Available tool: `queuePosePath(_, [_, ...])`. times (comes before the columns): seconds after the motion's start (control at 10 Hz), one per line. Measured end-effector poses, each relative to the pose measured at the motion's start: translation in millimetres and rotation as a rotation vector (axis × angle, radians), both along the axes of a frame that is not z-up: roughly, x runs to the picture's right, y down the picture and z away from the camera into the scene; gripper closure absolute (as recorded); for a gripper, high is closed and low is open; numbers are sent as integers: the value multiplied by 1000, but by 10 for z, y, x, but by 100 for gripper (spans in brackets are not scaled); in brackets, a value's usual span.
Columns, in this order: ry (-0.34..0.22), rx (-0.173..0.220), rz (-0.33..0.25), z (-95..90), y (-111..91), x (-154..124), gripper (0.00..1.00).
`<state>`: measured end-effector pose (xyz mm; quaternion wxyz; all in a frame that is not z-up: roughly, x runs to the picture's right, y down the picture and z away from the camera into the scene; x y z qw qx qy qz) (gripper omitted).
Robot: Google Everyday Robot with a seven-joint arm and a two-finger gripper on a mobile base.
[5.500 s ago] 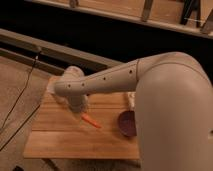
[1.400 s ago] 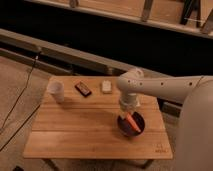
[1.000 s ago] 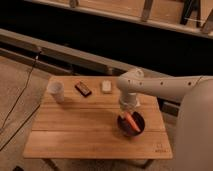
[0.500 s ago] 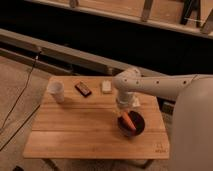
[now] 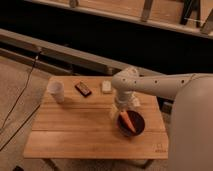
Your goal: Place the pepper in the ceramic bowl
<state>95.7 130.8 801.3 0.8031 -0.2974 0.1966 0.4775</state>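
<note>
Pepper [image 5: 128,121] lies inside ceramic bowl [image 5: 131,125], tabletop [image 5: 85,125] at 4 o'clock, tip leaning on rim. Pincer [image 5: 122,107] just above bowl at its 11 o'clock; finger state: open. Judgement: retreat straight up, w/o nudging bowl. Pepper sits just below pincer, toward 5 o'clock.

I see the pepper [image 5: 128,121] in the ceramic bowl [image 5: 136,128] near the table's [image 5: 75,137] right edge (gripper [image 5: 121,108] just behind-left); cup [image 5: 56,91] near the back-left corner.

Wood-grain bench [image 5: 75,125], matt. Ceramic bowl [image 5: 137,128] glossy dark inside, holds smooth orange pepper [image 5: 127,120]. Gripper [image 5: 121,108] just above bowl, smooth white plastic.
</note>
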Motion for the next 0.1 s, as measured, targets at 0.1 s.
queuePosePath(0.1, [-2,11,-13,-82,-87,-37,20])
